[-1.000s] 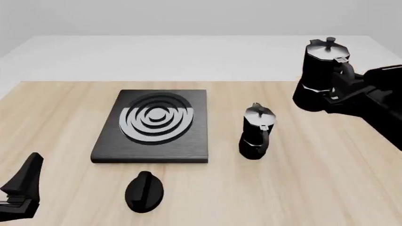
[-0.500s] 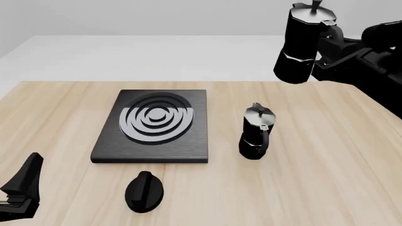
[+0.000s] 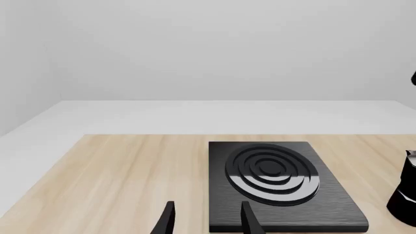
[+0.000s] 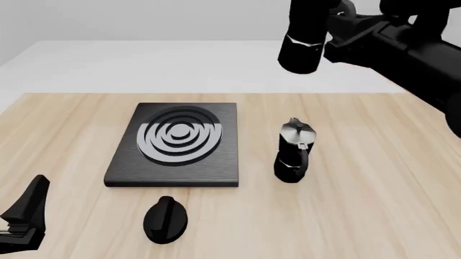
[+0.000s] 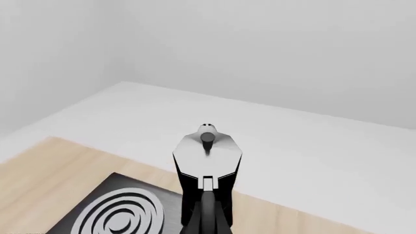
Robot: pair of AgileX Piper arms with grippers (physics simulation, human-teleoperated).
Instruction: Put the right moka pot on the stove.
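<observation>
The right moka pot [image 4: 303, 38] hangs high in the air, behind and to the right of the stove [image 4: 216, 162], its lid cut off by the top of the front view. My right gripper [image 4: 337, 26] is shut on its side handle. The right wrist view looks down on the pot's silvery lid [image 5: 206, 151], with a corner of the stove's burner rings [image 5: 120, 217] below it. My left gripper [image 3: 206, 224] is open near the table's front left corner; its fingers [image 3: 167, 222] point toward the stove [image 3: 325, 204].
A second moka pot [image 4: 294, 151] stands on the wooden table [image 4: 374, 205] just right of the stove, and shows at the edge of the left wrist view [image 3: 406, 195]. A small black oval knob [image 4: 165, 218] lies in front of the stove.
The right arm has lifted the pot from near table height at the far right, carrying it up and to the left. The left arm has not moved.
</observation>
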